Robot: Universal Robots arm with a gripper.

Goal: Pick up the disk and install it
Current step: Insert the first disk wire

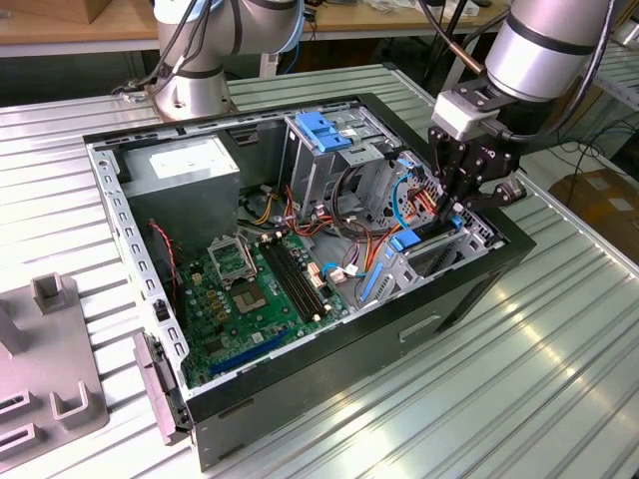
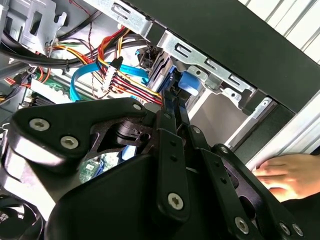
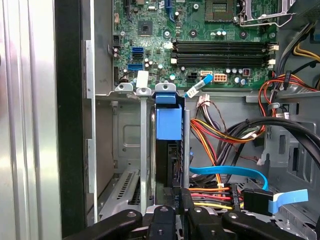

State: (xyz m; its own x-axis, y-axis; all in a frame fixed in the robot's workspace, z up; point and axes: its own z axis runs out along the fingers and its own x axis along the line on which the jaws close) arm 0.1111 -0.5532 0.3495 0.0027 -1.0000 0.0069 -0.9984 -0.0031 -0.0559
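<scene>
I hang over the open case point(image 1: 469, 289) at the exterior view's right, my pincer point(image 1: 451, 212) dipped into the bay at the case's near right corner. My fingers point(image 3: 165, 220) are pressed in on the disk point(image 3: 167, 170), which stands on edge in that bay, its blue rail point(image 3: 168, 122) at the end away from me. In the first wrist view the disk sits between a grey bay wall point(image 3: 143, 150) on one side and a bundle of red, yellow and orange wires point(image 3: 220, 135) on the other; a flat blue cable point(image 3: 225, 171) runs just beside it. In the second wrist view my pincer point(image 2: 170, 107) narrows to a closed tip at the disk's blue edge point(image 2: 189, 82), with the bay's metal frame point(image 2: 200, 57) just past it.

Beyond the bay lies the green board point(image 1: 250, 289), filling the case floor toward the exterior view's left. A grey box point(image 1: 185, 175) sits in the far left corner, and a drive cage with a blue latch point(image 1: 324, 128) stands at the far side, apart from me. The case rests on a ribbed metal table point(image 1: 539, 369). A hand point(image 2: 290, 175) rests on the table just outside the case wall, near my linkage
</scene>
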